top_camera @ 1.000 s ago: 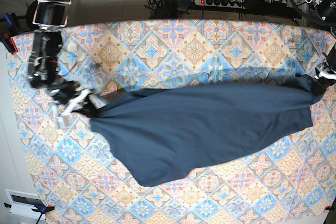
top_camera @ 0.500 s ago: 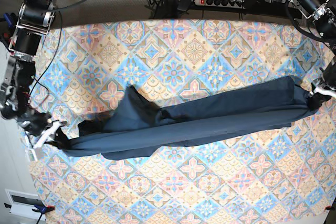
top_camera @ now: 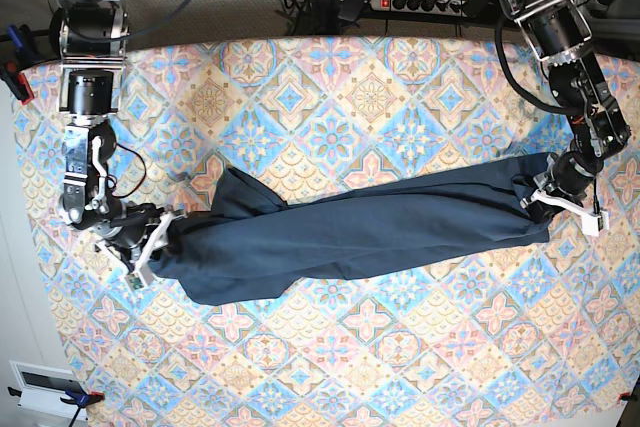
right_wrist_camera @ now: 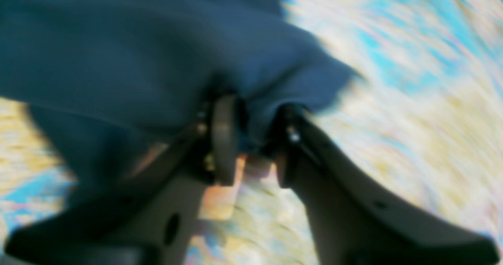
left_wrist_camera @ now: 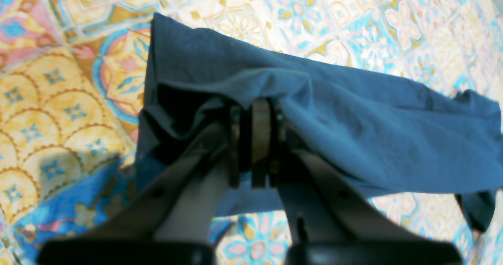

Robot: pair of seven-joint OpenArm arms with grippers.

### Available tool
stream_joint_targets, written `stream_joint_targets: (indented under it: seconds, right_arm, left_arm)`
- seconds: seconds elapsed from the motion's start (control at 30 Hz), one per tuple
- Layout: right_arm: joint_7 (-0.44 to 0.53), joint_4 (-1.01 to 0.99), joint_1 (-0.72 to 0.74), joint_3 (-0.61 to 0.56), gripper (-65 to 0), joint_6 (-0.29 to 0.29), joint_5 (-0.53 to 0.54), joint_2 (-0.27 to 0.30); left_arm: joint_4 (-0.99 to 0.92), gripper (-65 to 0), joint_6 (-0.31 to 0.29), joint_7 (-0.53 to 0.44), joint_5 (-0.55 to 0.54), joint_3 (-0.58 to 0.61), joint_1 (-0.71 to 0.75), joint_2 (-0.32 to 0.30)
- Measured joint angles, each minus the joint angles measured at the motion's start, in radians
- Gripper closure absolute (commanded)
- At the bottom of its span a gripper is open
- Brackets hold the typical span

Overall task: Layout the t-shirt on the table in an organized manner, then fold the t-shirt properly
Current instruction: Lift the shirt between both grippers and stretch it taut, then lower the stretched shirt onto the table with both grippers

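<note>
The dark navy t-shirt point(top_camera: 360, 227) lies as a long bunched band across the patterned table point(top_camera: 370, 97), left to right. At its right end my left gripper point(top_camera: 545, 205) is shut on a gathered fold; the left wrist view shows the gripper point(left_wrist_camera: 253, 111) pinched tight on the cloth point(left_wrist_camera: 373, 119). At the shirt's left end sits my right gripper point(top_camera: 158, 247). In the blurred right wrist view this gripper point(right_wrist_camera: 255, 139) has its jaws parted, with a fold of the t-shirt point(right_wrist_camera: 118, 52) hanging loosely between the tips and the table point(right_wrist_camera: 412, 80) showing below.
A power strip point(top_camera: 430, 2) and cables lie behind the table's far edge. A black clamp point(top_camera: 15, 77) grips the left edge. A white box point(top_camera: 40, 384) sits off the near left corner. Patterned cloth lies bare in front of and behind the shirt.
Both grippers have moved inward, so the stretched shirt has gone slack into a thicker band on the table. The right gripper's jaws have parted from their earlier tight pinch.
</note>
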Motion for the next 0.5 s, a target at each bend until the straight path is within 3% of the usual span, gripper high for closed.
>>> stream_joint_targets:
  seconds: [0.1,0.17,0.23,0.37,0.5]
  right_arm:
    - [-0.1,0.15,-0.013,0.004,-22.0,-0.012,0.002,0.018]
    - [-0.088,0.269,-0.059,0.016,-21.5,-0.005,0.059,0.077]
    - [-0.102,0.345,-0.138,0.043,-21.2,-0.013,0.092,0.101]
    - [-0.145,0.393,-0.3,0.091,-21.2,0.001,0.205,0.071]
    - [-0.117,0.38,-0.326,0.126,-21.2,-0.016,0.267,0.057]
  left_arm:
    - [-0.005,-1.5,0.003,-0.006,0.004,-0.005,0.011,-0.009]
    - [-0.007,-1.5,-0.001,-0.007,0.002,-0.006,0.012,-0.008]
    - [-0.007,-1.5,0.003,-0.007,0.001,-0.006,0.008,-0.006]
    - [-0.006,-1.5,0.002,-0.007,0.001,-0.006,0.009,-0.006]
    - [-0.007,-1.5,0.003,-0.006,0.003,-0.007,0.009,-0.004]
